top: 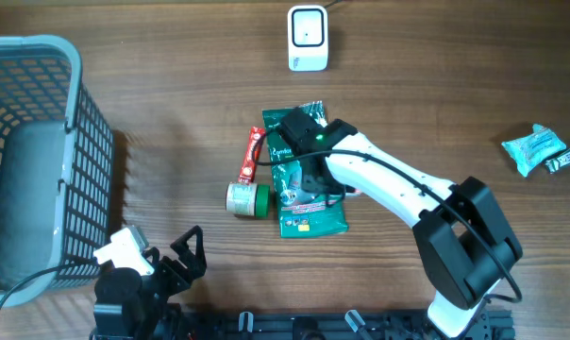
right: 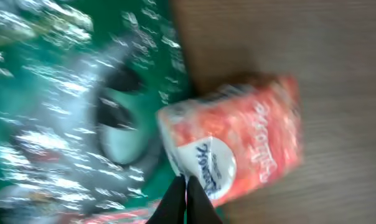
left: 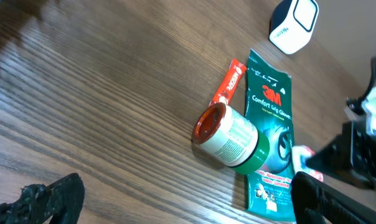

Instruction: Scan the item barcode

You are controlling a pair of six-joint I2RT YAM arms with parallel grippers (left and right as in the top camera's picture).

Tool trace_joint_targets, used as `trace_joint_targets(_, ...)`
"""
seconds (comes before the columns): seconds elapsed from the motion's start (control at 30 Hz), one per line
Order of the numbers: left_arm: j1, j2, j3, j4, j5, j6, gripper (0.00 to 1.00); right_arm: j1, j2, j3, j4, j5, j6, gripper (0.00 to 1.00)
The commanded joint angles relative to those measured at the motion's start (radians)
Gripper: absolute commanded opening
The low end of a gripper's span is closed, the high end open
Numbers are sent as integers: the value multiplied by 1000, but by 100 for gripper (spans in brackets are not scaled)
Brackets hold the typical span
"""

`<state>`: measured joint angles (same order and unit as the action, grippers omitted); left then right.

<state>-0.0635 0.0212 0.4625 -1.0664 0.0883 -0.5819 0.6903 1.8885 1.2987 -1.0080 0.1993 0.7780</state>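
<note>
over the middle of the wood table (top: 172,94), the right gripper (right: 185,200), jaws pressed together, tips right at the near edge of a red-and-white packet (right: 238,143). cannot tell a true pinch on that edge from bare contact. packet lying partly on the right side of a green 3m glove package (top: 309,215), partly on bare wood, blurred in the wrist view. green package flat in mid-table, lengthwise from near to far. just left of it, a slim red tube-shaped pack (top: 252,156), and nearer than that a jar with a green lid (top: 247,198) on its side, lid end against the package's left edge. white scanner (top: 307,38) at the far edge, well apart from the packet, straight beyond the green package. left gripper (left: 187,199) low at the near left, jaws spread wide, gripping nothing — pointed toward the jar. grey mesh basket (top: 40,45) at the far left. off to the right, a teal packet (top: 533,146) with a small silver-and-black stick (top: 566,159) just beside it.
</note>
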Motion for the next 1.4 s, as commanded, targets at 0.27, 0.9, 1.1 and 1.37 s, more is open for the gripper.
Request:
trace_joint_targets(0.27, 6, -2, -5, 3, 5, -2, 100, -41, -24, 16, -347, 250, 388, 4)
trace_joint_targets(0.9, 6, -2, -5, 3, 5, -2, 100, -189, -24, -213, 95, 19, 190, 4)
trace_joint_targets(1.1, 6, -2, -5, 3, 5, -2, 100, -256, -24, -210, 259, 42, 108, 4)
trace_joint_targets(1.37, 6, -2, -5, 3, 5, -2, 100, -466, -24, -114, 411, -158, -209, 11)
